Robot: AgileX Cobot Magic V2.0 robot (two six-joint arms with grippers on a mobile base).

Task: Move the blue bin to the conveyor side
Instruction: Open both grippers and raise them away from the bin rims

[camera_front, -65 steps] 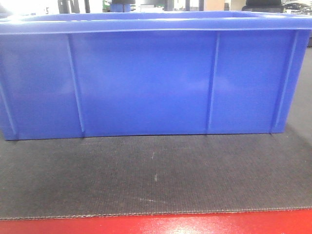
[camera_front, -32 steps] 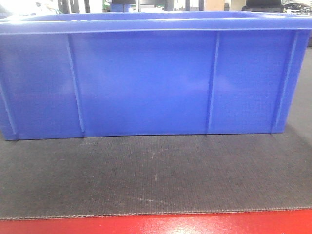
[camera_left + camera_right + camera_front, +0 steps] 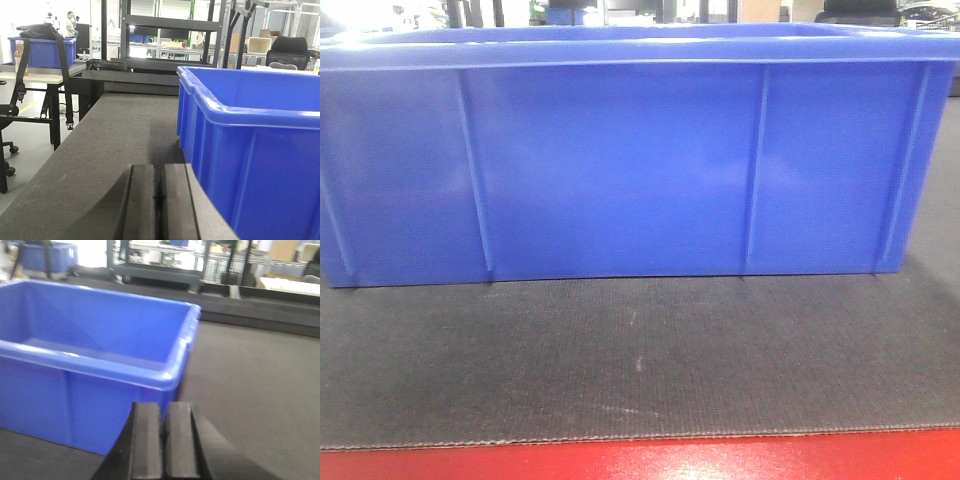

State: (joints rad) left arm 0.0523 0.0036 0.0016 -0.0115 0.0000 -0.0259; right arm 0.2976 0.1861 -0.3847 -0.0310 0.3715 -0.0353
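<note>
The blue bin (image 3: 620,160) stands on the dark grey conveyor belt (image 3: 640,360), its ribbed long wall filling the front view; the belt's red front edge (image 3: 640,458) runs along the bottom. In the left wrist view my left gripper (image 3: 160,172) is shut with nothing in it, low over the belt (image 3: 100,150), just left of the bin's end wall (image 3: 250,150). Seen from the right wrist, my right gripper (image 3: 162,410) is also shut and empty, near the bin's right front corner (image 3: 100,365). The bin's inside looks empty.
Another blue bin (image 3: 42,50) sits on a side table at far left, with a black bag on it. A dark metal rack (image 3: 170,35) stands beyond the belt's far end. An office chair (image 3: 292,50) and shelving stand behind.
</note>
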